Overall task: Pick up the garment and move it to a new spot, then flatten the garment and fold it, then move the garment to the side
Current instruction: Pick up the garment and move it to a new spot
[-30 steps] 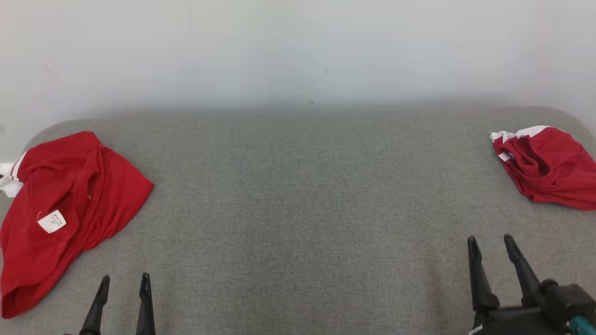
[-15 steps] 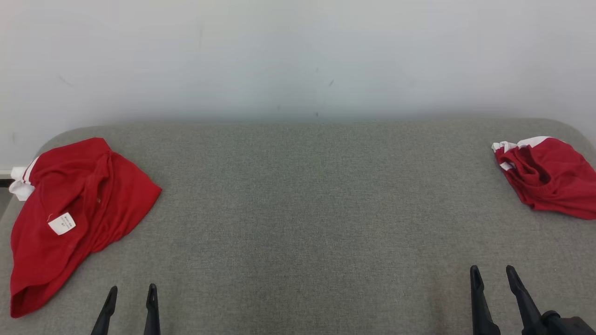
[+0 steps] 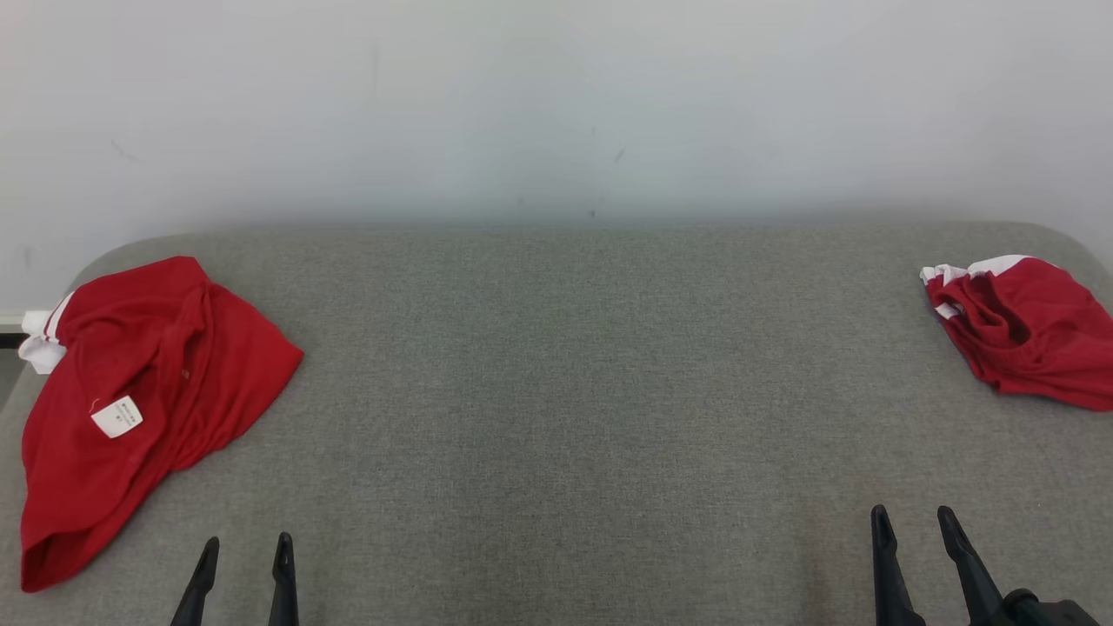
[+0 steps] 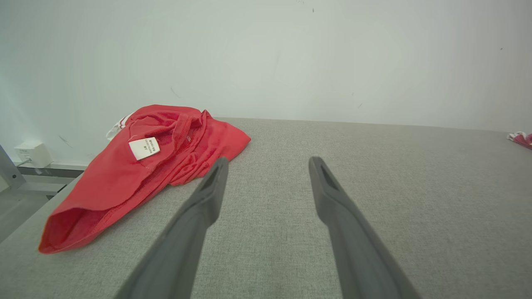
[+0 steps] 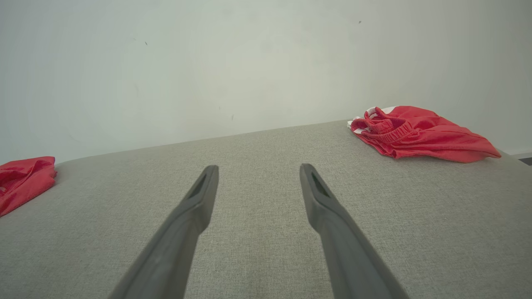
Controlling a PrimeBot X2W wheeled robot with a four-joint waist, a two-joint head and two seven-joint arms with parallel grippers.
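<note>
My left gripper point(image 3: 247, 541), spread and empty, sits nearer the crumpled red garment point(image 3: 130, 365) stretching away ahead-left of it; my right gripper point(image 3: 913, 513), equally spread, is well apart.

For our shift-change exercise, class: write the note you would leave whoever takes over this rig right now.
Left gripper: open, empty, near the crumpled red garment at the left, label up.
Right gripper: open, empty, short of the smaller red bundle at the right.
Both lie on the grey surface.
Done: nothing held; whether the bundle is already folded, cannot tell.
Left: pick up, move, flatten, fold, set aside.
</note>
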